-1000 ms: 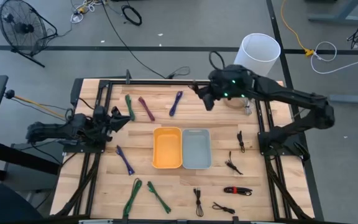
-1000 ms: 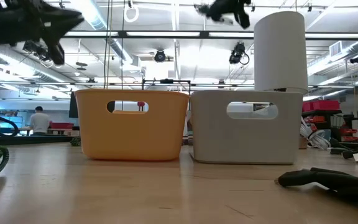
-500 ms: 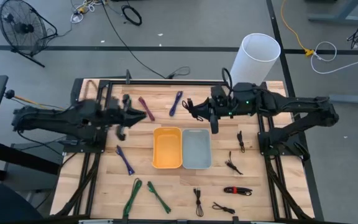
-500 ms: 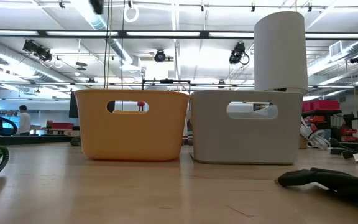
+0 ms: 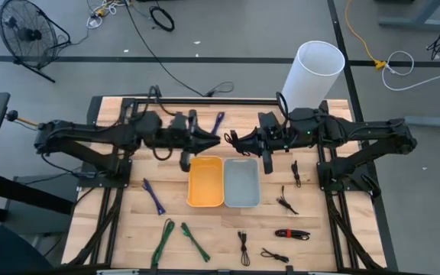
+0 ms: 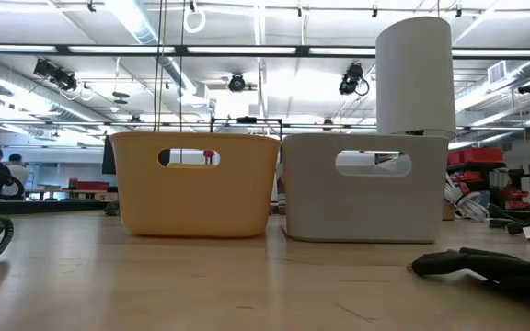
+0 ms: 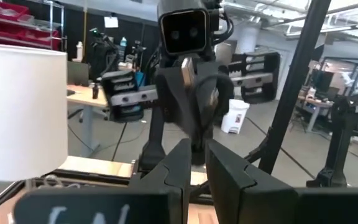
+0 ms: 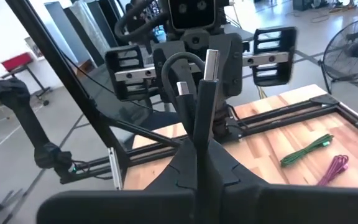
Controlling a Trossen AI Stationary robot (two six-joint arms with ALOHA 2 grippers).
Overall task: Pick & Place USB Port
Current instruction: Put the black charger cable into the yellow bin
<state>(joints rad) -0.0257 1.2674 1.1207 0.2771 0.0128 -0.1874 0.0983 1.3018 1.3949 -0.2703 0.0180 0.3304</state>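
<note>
My right gripper (image 5: 241,140) is in the air just beyond the far rim of the grey bin (image 5: 241,183), pointing toward the table's left, shut on a black USB cable (image 8: 205,93). The cable's two silver plugs (image 8: 211,63) stick out past the fingers. My left gripper (image 5: 214,140) faces it from the left, beyond the orange bin (image 5: 205,182), a short way from the cable. In the left wrist view its fingers (image 7: 199,154) stand a narrow gap apart and hold nothing. Neither gripper shows in the low view. My right gripper pinches the black USB cable between its two shut fingers (image 8: 188,155), on the folded cord a little behind the plugs (image 8: 202,118). The fingers come level from the table's right. The cable is lifted clear, and its plug ends reach out past the fingertips toward my left gripper.
The orange bin (image 6: 194,184) and grey bin (image 6: 362,188) stand side by side mid-table. Green cables (image 5: 180,237) and purple cables (image 5: 153,197) lie left and far, and several black cables (image 5: 290,234) lie near right. A white cylinder (image 5: 314,70) stands at the far right corner.
My left arm has swung from the table's left side toward the centre and now points right at my right gripper. My right gripper, still shut on the cable, has moved from the far edge toward the bins and turned to point left.
</note>
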